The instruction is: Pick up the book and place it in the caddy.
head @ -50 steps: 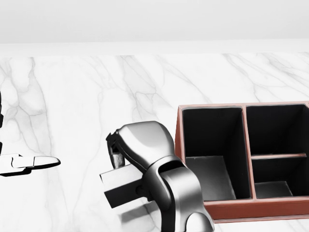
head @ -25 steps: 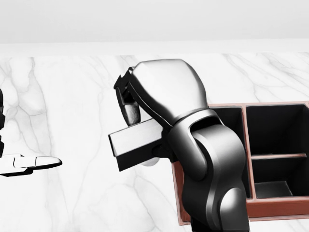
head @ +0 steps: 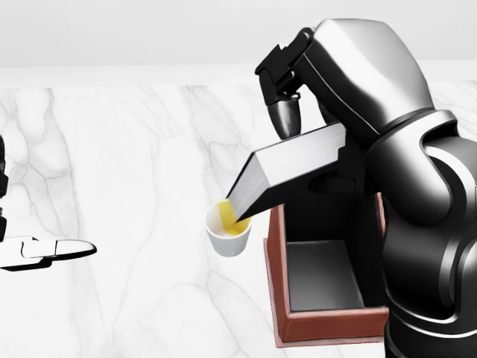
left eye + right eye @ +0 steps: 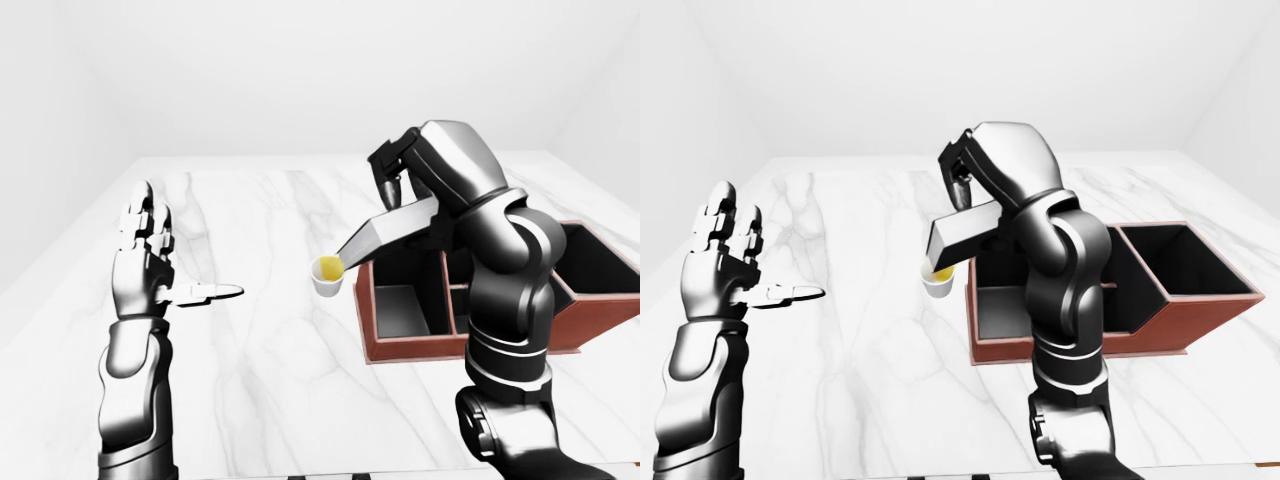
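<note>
The right hand (image 3: 287, 112) grips the book (image 3: 291, 170), fingers clamped round its raised end; the book tilts in the air above the caddy's (image 3: 328, 324) left wall and a small cup (image 3: 227, 240) just beside it. The left hand (image 4: 725, 250) hovers open, holding nothing, over the marble desk (image 4: 260, 330) near its left edge.

The book (image 3: 294, 173) is grey-covered with pale page edges, held in the air and tilted, its lower end toward the head view's left (just above the caddy's left wall). The caddy (image 3: 328, 325) is a red-brown box with dark compartments, resting on the worktop (image 3: 134, 149).
</note>
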Available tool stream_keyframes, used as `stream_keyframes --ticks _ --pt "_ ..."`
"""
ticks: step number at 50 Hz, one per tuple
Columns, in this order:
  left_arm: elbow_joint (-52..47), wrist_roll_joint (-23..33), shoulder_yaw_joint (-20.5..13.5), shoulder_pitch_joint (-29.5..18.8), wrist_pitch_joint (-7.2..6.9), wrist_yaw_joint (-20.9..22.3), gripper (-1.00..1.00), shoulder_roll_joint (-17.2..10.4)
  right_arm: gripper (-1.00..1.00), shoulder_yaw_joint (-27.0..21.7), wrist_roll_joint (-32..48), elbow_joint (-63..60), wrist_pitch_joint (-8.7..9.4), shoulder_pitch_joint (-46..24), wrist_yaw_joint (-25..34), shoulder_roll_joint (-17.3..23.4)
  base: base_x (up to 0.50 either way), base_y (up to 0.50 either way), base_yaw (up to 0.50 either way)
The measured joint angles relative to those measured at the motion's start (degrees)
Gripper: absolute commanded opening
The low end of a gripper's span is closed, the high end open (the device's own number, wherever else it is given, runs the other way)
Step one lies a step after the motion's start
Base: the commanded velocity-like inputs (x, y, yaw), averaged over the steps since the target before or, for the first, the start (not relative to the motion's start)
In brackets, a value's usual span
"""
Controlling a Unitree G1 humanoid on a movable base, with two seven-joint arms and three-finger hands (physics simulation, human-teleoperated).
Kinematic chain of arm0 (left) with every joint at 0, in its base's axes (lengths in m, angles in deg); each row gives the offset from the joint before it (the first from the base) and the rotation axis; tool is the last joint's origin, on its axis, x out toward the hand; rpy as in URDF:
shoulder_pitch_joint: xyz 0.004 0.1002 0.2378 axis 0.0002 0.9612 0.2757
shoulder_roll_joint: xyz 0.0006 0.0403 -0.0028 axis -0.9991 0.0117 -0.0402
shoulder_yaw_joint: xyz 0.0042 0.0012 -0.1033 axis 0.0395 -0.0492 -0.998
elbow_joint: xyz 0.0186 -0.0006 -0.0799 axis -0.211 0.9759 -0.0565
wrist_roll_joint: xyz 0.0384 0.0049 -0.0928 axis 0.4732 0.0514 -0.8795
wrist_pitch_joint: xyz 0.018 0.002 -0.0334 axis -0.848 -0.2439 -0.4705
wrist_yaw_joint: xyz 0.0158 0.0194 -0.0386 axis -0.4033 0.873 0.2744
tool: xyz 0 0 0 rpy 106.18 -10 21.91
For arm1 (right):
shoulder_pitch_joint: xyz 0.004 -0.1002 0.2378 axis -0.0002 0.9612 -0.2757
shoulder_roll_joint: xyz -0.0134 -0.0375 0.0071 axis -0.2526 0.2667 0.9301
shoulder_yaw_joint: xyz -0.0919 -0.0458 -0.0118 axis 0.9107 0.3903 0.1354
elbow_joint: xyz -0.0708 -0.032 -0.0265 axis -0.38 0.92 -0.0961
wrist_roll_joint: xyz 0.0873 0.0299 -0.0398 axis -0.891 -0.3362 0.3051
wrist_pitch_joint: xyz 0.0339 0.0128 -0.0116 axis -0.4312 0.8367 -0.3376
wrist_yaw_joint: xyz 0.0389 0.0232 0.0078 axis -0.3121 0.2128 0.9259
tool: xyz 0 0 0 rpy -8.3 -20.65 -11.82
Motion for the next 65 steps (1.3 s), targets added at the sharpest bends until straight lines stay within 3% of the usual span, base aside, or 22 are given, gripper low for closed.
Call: stream_keyframes --ticks 15,29,46,65 --pt "0.5 0.3 0.8 -0.2 0.00 -0.1 1.00 0.2 -1.00 -6.3 -12.8 1.1 0.00 2.6 -3.8 11.0 0.00 0.00 0.00" --pt "0.7 0.6 1.2 -0.4 0.00 -0.1 1.00 0.4 -1.00 -11.2 -18.6 0.6 0.00 6.8 -4.5 18.0 0.00 0.00 0.00" --pt "0.7 0.8 1.2 -0.4 0.00 -0.1 1.00 0.4 -1.00 -16.1 -19.5 1.0 0.00 12.8 -3.8 22.5 0.00 0.00 0.00" --pt "1.1 0.8 1.2 -0.4 0.00 -0.1 1.00 0.4 -1.00 -18.6 -17.5 3.9 0.00 16.0 -2.7 24.5 0.00 0.00 0.00"
